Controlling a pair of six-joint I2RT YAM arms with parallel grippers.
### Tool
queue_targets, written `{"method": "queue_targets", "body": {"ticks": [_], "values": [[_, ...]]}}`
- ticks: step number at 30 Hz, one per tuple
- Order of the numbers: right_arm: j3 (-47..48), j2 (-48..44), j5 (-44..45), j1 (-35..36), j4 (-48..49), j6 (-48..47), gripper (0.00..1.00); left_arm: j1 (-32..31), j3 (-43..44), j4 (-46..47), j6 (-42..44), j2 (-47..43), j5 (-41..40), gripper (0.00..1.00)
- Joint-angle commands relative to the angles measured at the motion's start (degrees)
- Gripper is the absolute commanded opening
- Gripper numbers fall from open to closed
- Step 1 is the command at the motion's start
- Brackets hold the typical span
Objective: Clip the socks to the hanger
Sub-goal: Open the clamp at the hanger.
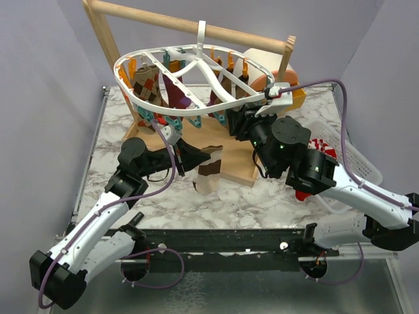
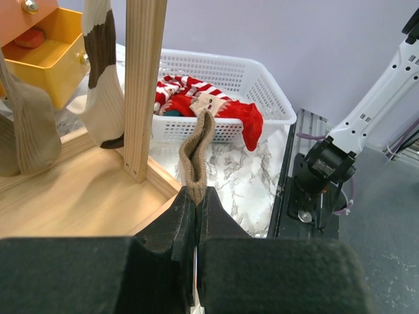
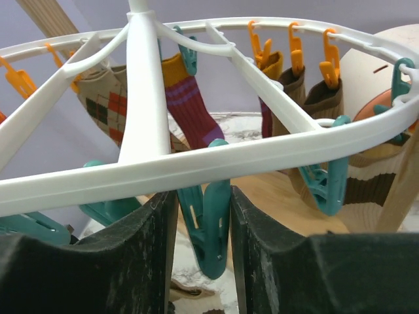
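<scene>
The white oval hanger (image 1: 216,104) hangs from a wooden bar, with argyle (image 3: 105,101), maroon (image 3: 190,108) and brown (image 3: 321,98) socks clipped on. My left gripper (image 1: 195,161) is shut on the cuff of a tan-brown sock (image 2: 196,154), held upright beside the rack's post. My right gripper (image 3: 201,222) is under the hanger's near rim (image 3: 262,154). Its fingers stand on both sides of a dangling teal clip (image 3: 211,229) and touch it. The clip's tip looks closed and holds nothing.
A white slatted basket (image 2: 262,78) at the right holds red-and-white striped socks (image 2: 190,91). The wooden rack's post (image 2: 144,85) and tray (image 1: 229,140) stand under the hanger. An orange drawer box (image 2: 46,59) sits at the back. A brown-and-cream sock (image 2: 98,65) hangs nearby.
</scene>
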Motion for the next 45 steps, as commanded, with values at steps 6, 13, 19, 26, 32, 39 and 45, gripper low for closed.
{"method": "queue_targets", "body": {"ticks": [6, 13, 19, 26, 32, 39, 45], "values": [[1.32, -0.2, 2.12, 0.21, -2.74, 0.09, 0.58, -0.28, 2.2, 3.03, -1.21, 0.86, 0.99, 0.0], [5.78, 3.11, 5.54, 0.17, -6.45, 0.11, 0.61, -0.28, 1.9, 2.65, -1.02, 0.6, 0.93, 0.0], [8.78, 5.6, 7.75, 0.21, -8.14, -0.57, 0.6, -0.28, 1.53, 2.42, -0.82, 0.23, 0.82, 0.0], [10.08, 6.58, 9.65, 0.17, -8.72, -0.77, 0.55, -0.28, 1.08, 2.26, -0.56, -0.02, 0.74, 0.0], [9.48, 5.97, 9.19, 0.21, -7.83, -0.73, 0.49, -0.28, 0.98, 2.24, -0.53, -0.07, 0.77, 0.0], [8.27, 5.13, 8.35, 0.21, -6.96, -0.89, 0.37, -0.29, 1.03, 2.39, -0.64, -0.04, 0.9, 0.0], [7.52, 4.57, 7.71, 0.21, -6.65, -1.19, 0.24, -0.28, 1.71, 2.74, -0.73, 0.45, 0.95, 0.0]]}}
